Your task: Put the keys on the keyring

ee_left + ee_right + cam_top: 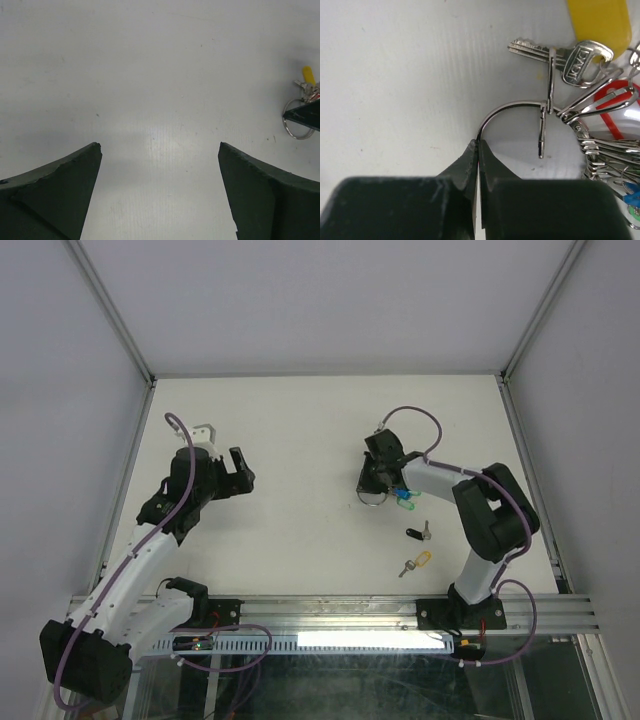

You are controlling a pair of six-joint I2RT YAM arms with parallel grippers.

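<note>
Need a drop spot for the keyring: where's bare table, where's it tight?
Bare: the middle of the table between left gripper and right gripper; the far strip along the back wall; the near strip left of the yellow key. Crowded: beside the right arm, where keyring, green and blue key tags, black key and yellow key sit close.

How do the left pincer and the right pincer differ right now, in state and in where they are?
The left pincer has its jaws wide apart and holds nothing; the right pincer has its jaws shut on the thin silver wire keyring. The left pincer is over bare white table, apart from the keys; the right pincer is right beside the bunch of silver keys hanging on that ring. Both are dark and two-fingered.
</note>
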